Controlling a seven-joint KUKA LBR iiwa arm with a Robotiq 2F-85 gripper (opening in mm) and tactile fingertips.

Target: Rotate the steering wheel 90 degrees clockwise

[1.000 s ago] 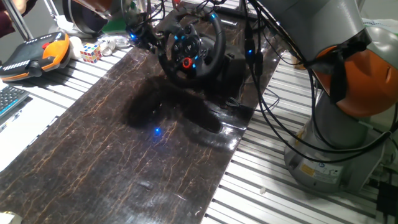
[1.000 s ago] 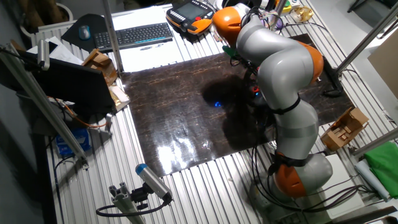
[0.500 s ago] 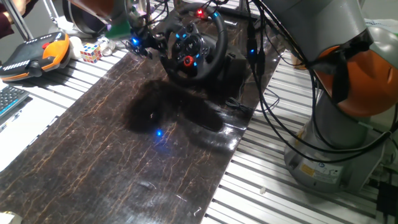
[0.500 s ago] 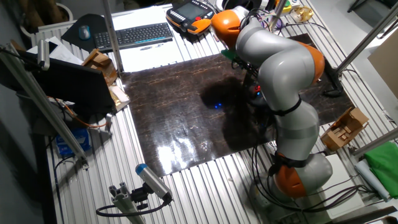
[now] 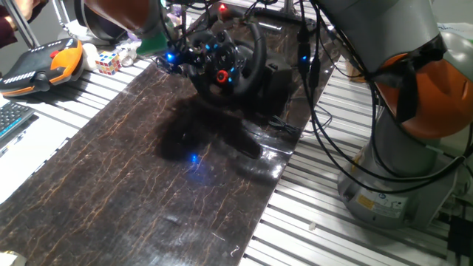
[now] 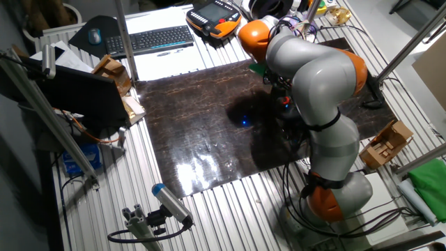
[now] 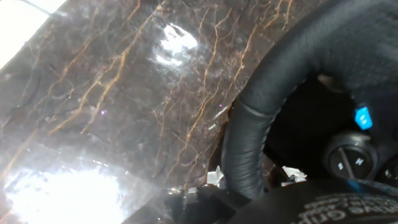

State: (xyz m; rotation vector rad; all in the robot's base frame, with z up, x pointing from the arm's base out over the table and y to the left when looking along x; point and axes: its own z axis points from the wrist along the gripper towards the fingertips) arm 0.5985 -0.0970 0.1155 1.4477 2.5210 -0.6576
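Slippage is looming: the end effector (image 5: 177, 55), its jaws partly open but whether they are moving impossible to tell, is crowding the steering wheel (image 5: 222, 59) standing on the dark counter (image 5: 148, 185), risking sliding off the rim.

Bent over from a base at 4 o'clock, reaching toward 11 o'clock, tool (image 5: 176, 53) low at the far end; jaws partly open, any motion of them impossible to tell.

Open dark marble desk (image 5: 148, 192) below-left of the tool (image 5: 176, 53), steering wheel (image 5: 222, 63) rim directly ahead, cables (image 5: 314, 111) hanging beyond it
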